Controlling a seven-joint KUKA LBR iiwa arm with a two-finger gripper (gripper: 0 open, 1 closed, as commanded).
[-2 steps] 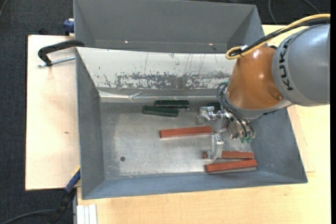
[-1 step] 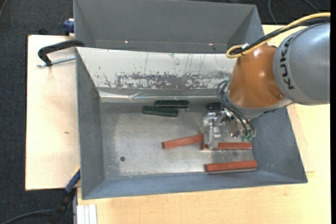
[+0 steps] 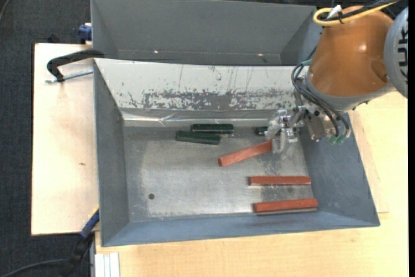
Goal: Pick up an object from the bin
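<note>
Mostly open floor (image 3: 170, 183) beside tilted stick (image 3: 245, 156)

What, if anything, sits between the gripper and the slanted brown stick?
Nothing visible. The gripper is at the right end of the brown stick. The two brown bars lie apart nearer the front wall, the dark green pieces off to the left.
</note>
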